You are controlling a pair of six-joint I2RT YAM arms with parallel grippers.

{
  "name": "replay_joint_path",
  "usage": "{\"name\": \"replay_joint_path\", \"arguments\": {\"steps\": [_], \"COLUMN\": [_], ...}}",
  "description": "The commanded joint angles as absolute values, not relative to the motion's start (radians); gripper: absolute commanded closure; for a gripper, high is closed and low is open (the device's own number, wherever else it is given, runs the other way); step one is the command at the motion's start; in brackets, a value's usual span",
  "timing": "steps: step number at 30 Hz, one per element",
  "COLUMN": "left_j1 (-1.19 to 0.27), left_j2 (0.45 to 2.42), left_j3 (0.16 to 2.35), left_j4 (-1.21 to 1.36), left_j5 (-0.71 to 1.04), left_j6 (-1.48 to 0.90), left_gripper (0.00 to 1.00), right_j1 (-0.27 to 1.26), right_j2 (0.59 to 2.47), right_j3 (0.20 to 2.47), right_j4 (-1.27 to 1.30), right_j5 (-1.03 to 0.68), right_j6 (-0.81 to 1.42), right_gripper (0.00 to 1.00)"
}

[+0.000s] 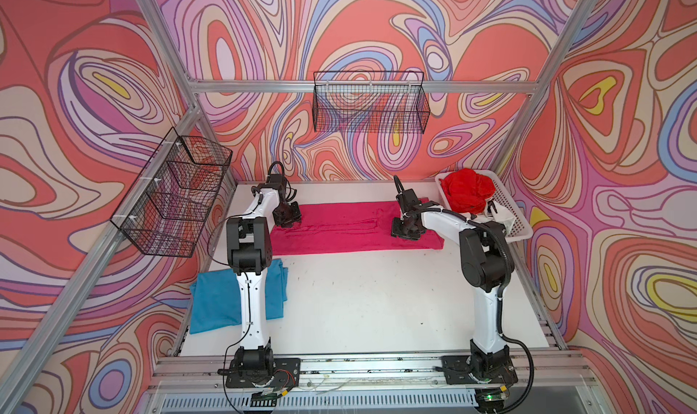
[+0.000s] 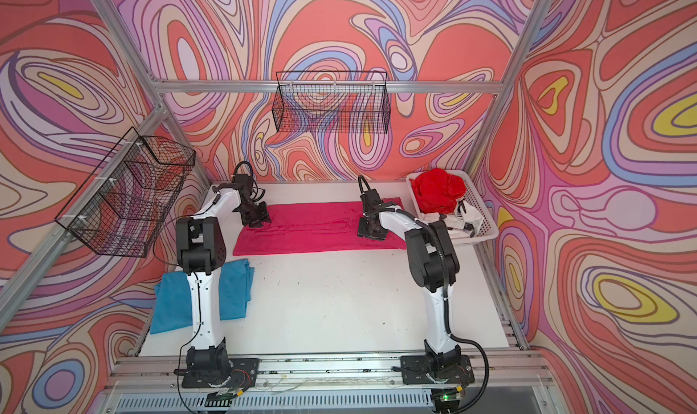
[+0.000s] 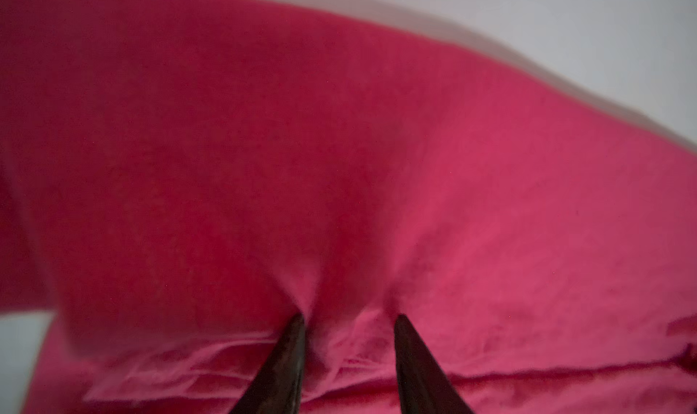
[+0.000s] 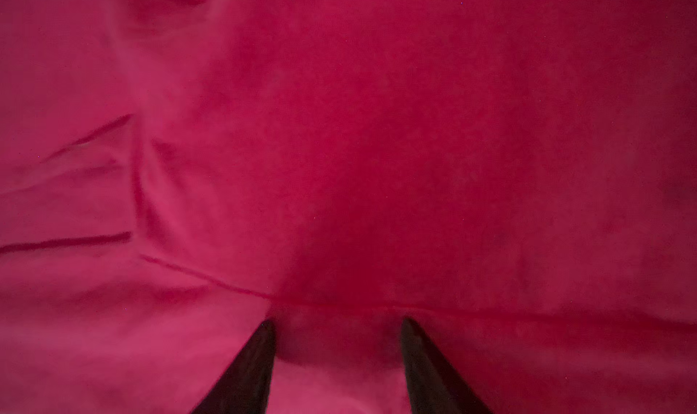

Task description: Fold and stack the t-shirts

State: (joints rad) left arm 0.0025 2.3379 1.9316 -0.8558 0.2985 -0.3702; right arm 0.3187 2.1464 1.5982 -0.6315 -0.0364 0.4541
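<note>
In both top views the magenta shirt (image 1: 339,227) lies as a long, narrow band across the far part of the table (image 1: 358,299), its sides already folded in lengthwise. The left gripper (image 1: 288,219) is down on its left end and the right gripper (image 1: 405,231) on its right end. At the near left the teal shirt (image 1: 215,299) lies folded flat, partly under the left arm; it looks finished and marks where the stack should grow. At the far right a white basket (image 1: 522,227) holds the red shirt (image 1: 467,193) in a loose heap, with the white shirt (image 1: 503,216) crumpled just beside it; neither has been folded.

In the left wrist view the left gripper (image 3: 349,317) has its jaws partly apart, with its tips pressed into the magenta shirt (image 3: 264,148). Cloth puckers up between them, but the picture is blurred, so I cannot tell whether that pucker is pinched or only pushed.

In the right wrist view the right gripper (image 4: 337,323) stands with its jaws wider apart. Its tips rest on the magenta shirt (image 4: 415,129) at a folded edge, the cloth between them is flat, and nothing is gripped.

By my reckoning one shirt is done and the second is mid-fold. It needs its crosswise folds and a move onto the teal shirt. The two in the basket are all to do.
</note>
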Motion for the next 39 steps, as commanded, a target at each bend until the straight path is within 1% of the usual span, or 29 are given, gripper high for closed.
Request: {"name": "replay_joint_path", "arguments": {"steps": [1,6,9,11,14,17,20,22,25,30,32,34,37,39], "left_j1": [-0.038,-0.093,-0.136,-0.17,-0.242,-0.34,-0.436,-0.48,-0.506,-0.511,-0.509,-0.495,-0.464,-0.439], "left_j2": [2.328,2.204,2.137,2.076,1.983,1.906,1.871,1.844,1.769,1.7,1.705,1.718,1.747,1.784], "left_j3": [1.77,1.587,1.493,1.391,1.214,1.076,1.031,1.032,1.051,1.18,1.232,1.25,1.246,1.233], "left_j4": [-0.904,-0.861,-0.851,-0.826,-0.768,-0.689,-0.652,-0.663,-0.687,-0.829,-0.885,-0.908,-0.902,-0.885], "left_j5": [0.413,0.469,0.503,0.522,0.55,0.593,0.629,0.64,0.641,0.592,0.542,0.489,0.387,0.377], "left_j6": [-0.41,-0.442,-0.474,-0.511,-0.59,-0.686,-0.748,-0.769,-0.792,-0.723,-0.68,-0.65,-0.605,-0.582], "left_gripper": [0.6,0.61,0.62,0.61,0.61,0.61,0.59,0.56,0.53,0.52,0.51,0.51,0.51,0.52], "right_j1": [0.262,0.216,0.212,0.212,0.212,0.219,0.234,0.257,0.289,0.302,0.302,0.302,0.301,0.3], "right_j2": [2.261,2.453,2.551,2.61,2.652,2.622,2.512,2.402,2.286,2.179,2.192,2.244,2.343,2.411], "right_j3": [1.674,1.932,2.109,2.217,2.291,2.264,2.154,2.045,1.925,1.695,1.666,1.683,1.763,1.836], "right_j4": [-0.601,-0.684,-0.735,-0.762,-0.757,-0.722,-0.672,-0.632,-0.642,-0.598,-0.582,-0.585,-0.6,-0.602], "right_j5": [0.014,0.015,-0.002,-0.02,-0.073,-0.092,-0.079,-0.04,0.016,0.053,0.06,0.071,0.07,0.037], "right_j6": [0.422,0.321,0.27,0.257,0.25,0.247,0.258,0.275,0.313,0.399,0.404,0.39,0.355,0.323], "right_gripper": [0.43,0.43,0.43,0.43,0.43,0.42,0.41,0.4,0.39,0.4,0.4,0.4,0.4,0.4]}}
